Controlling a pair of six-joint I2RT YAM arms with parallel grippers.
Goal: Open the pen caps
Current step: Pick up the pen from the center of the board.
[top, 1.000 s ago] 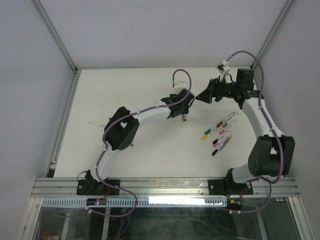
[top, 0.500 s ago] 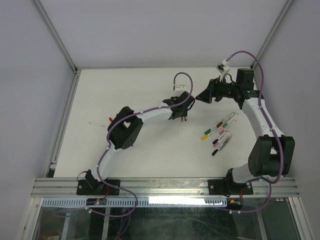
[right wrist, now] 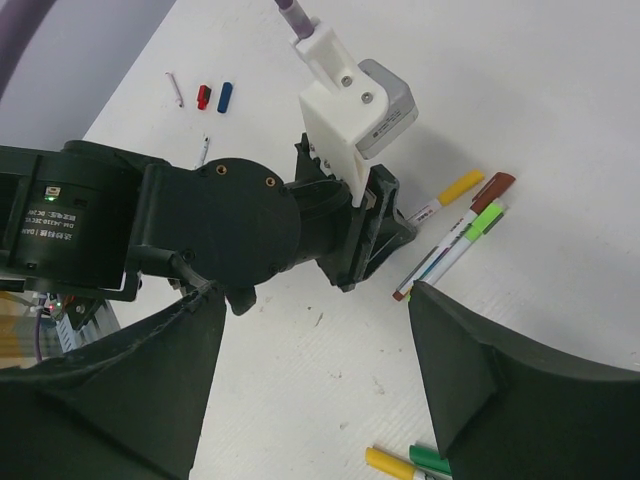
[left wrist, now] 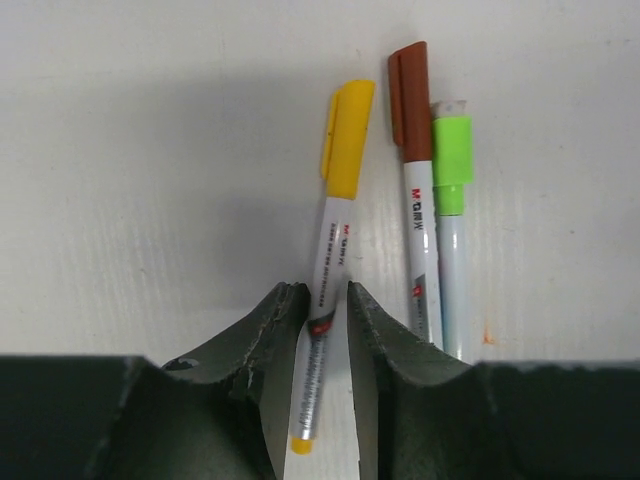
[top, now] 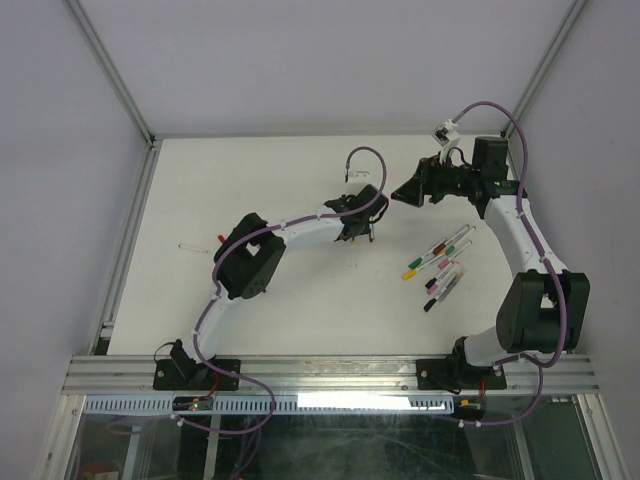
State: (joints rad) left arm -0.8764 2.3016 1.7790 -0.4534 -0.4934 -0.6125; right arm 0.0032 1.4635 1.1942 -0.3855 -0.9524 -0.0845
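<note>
A pen with a yellow cap [left wrist: 347, 130] lies on the white table, its white barrel [left wrist: 322, 330] between the fingers of my left gripper [left wrist: 327, 292]. The jaws stand narrow around the barrel: the left finger touches it and a slim gap shows at the right finger. Just right of it lie a brown-capped pen [left wrist: 410, 95] and a green-capped pen [left wrist: 452, 165]. My right gripper [right wrist: 315, 300] hangs wide open with nothing in it above the table, close to the left gripper [top: 360, 232]. Loose red [right wrist: 203, 96] and blue [right wrist: 225, 96] caps lie far off.
Several more capped pens [top: 440, 262] lie in a cluster on the right side of the table, in front of the right arm. A bare white barrel [top: 187, 245] and the red cap [top: 219, 239] lie at the left. Frame walls border the table.
The left gripper has come down and shifted slightly to the front over the yellow-capped pen, and its jaws have narrowed around the barrel. The right arm has stayed still.
</note>
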